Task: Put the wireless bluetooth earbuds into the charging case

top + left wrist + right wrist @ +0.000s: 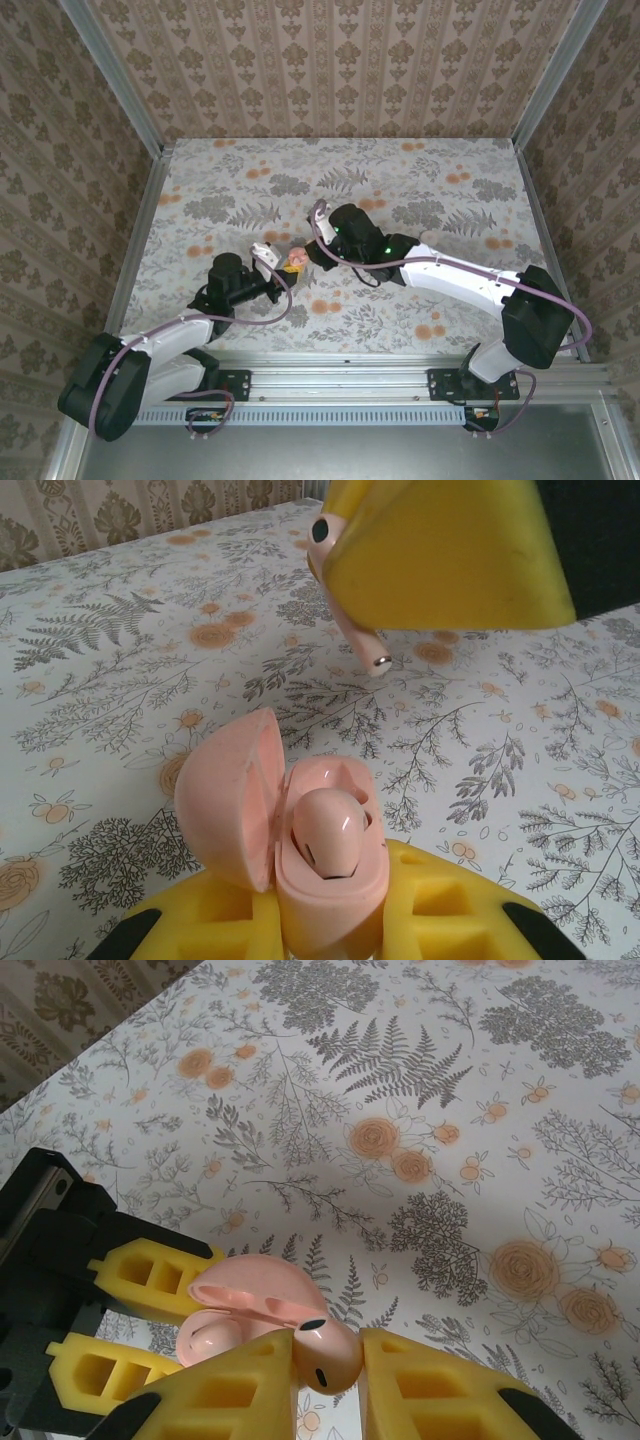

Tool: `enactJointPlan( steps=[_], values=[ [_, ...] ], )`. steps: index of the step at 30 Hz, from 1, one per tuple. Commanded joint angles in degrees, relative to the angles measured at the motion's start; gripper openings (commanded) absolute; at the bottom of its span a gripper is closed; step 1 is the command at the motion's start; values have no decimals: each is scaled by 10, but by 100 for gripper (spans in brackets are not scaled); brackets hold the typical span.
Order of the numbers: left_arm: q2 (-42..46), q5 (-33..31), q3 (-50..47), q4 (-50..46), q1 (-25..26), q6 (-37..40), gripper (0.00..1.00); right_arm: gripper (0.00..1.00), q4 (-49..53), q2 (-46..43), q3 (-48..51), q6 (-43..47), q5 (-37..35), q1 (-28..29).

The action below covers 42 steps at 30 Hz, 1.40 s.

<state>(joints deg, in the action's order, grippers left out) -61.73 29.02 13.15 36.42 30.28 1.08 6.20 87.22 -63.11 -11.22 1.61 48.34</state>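
Observation:
The pink charging case (330, 895) stands open, its lid (225, 800) swung to the left, with my left gripper (330, 925) shut on its base. One pale pink earbud (330, 840) sits in a well of the case. My right gripper (328, 1385) is shut on a second earbud (325, 1358), holding it just above and beside the open case (235, 1310). In the left wrist view that earbud (350, 620) hangs stem down under the right gripper's yellow fingers (450, 550). From above, both grippers meet at the case (295, 260) near the table's middle.
The table (420, 180) carries a floral print with flat orange blotches. Patterned walls close it in on three sides, with metal posts (110, 75) at the back corners. A metal rail (340, 365) runs along the near edge by the arm bases.

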Motion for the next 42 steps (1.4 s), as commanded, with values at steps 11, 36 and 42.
enactJointPlan(
  steps=[11,36,42],
  values=[
    [26,15,1,8,0,-7,9,21,-17,22,-15,20,-14,15],
    [48,-5,4,3,-4,-13,10,24,-17,34,-18,36,1,36],
    [53,-5,4,-2,-5,-13,10,25,-21,30,-19,35,18,37]
  ],
)
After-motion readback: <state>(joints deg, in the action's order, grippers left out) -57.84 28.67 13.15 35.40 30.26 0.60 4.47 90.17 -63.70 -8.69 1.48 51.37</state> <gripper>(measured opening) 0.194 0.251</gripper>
